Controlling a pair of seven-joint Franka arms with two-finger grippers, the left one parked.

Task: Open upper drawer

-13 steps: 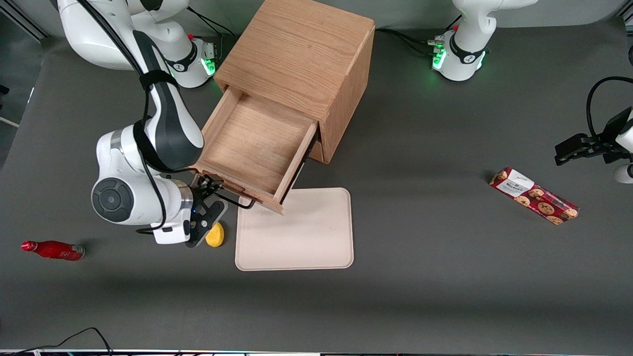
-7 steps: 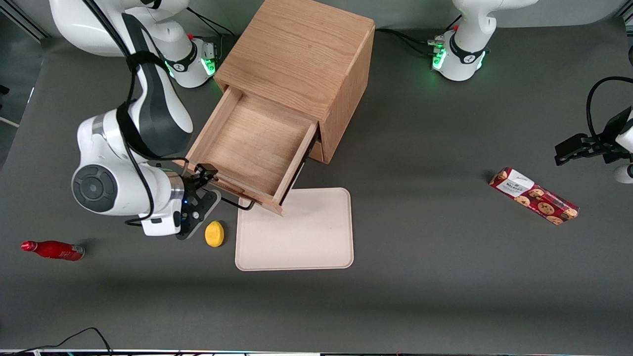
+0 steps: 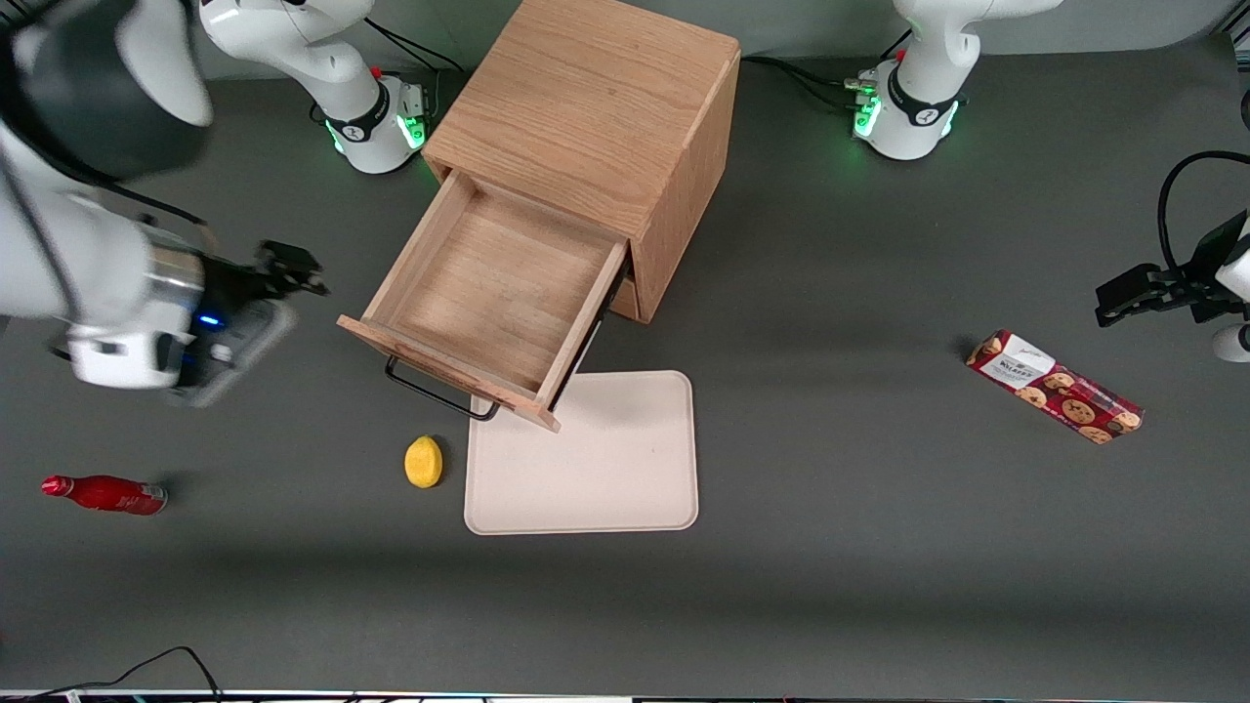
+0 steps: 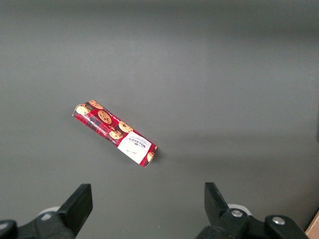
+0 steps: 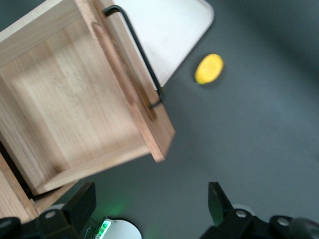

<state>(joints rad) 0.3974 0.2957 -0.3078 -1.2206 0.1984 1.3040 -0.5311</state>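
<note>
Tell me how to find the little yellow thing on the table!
Find the wooden cabinet with its upper drawer pulled out. Nearer the camera lies a pale tray; the yellow lemon-shaped thing sits beside it, small and round. The gripper hangs away from it, empty.

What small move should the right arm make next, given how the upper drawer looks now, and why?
Probably none on the drawer: just keep the gripper clear and retreat. The upper drawer stands pulled well out of the cabinet, its inside bare, and its handle is free. The open gripper holds nothing and hangs apart from the drawer, toward the working arm's end of the table.
</note>
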